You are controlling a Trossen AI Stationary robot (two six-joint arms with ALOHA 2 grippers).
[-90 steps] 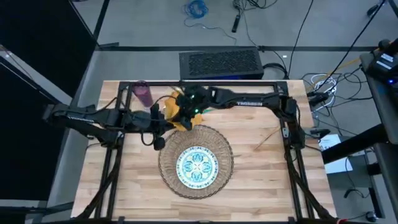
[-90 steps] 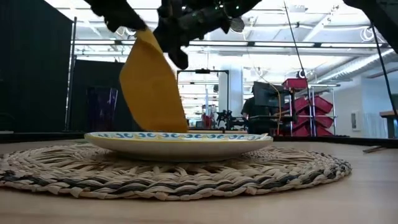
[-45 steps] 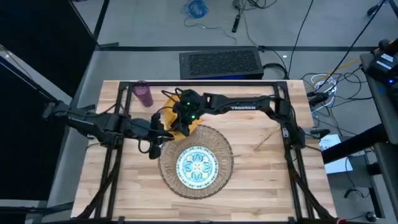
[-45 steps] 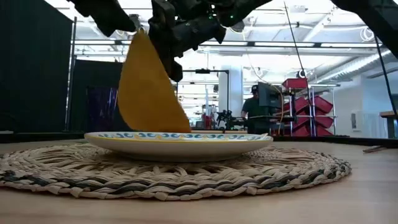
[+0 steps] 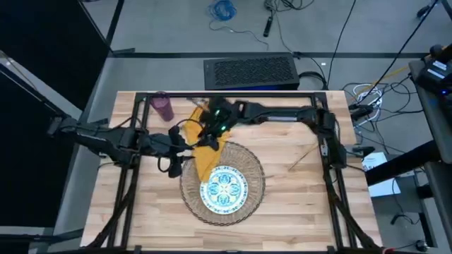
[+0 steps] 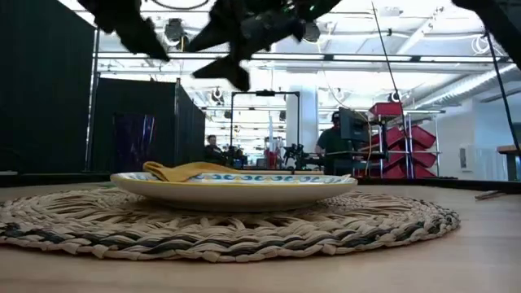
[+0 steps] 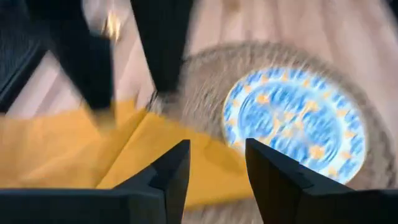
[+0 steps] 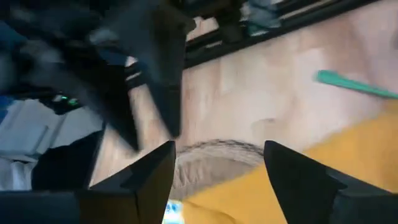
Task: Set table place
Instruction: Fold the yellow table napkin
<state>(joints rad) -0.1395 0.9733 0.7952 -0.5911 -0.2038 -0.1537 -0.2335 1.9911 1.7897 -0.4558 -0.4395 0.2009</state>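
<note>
High view: napkin (image 5: 205,156) (crumpled) overlapping plate (image 5: 224,188).

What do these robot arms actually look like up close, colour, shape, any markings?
Both arms are dark, slim and jointed. The left arm carries looping black cables. The right arm has faint pale lettering on one link and a small green light near its wrist. Each ends in two blunt, dark, wedge-shaped fingers.

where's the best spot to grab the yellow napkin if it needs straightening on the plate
Best bet is the part of the napkin trailing off the plate over the placemat, on the cup side. It lies low and rumpled there, so a pinch from above on a raised fold looks easiest. The left gripper and right gripper both hover open nearby; the left sits closer to that edge.
</note>
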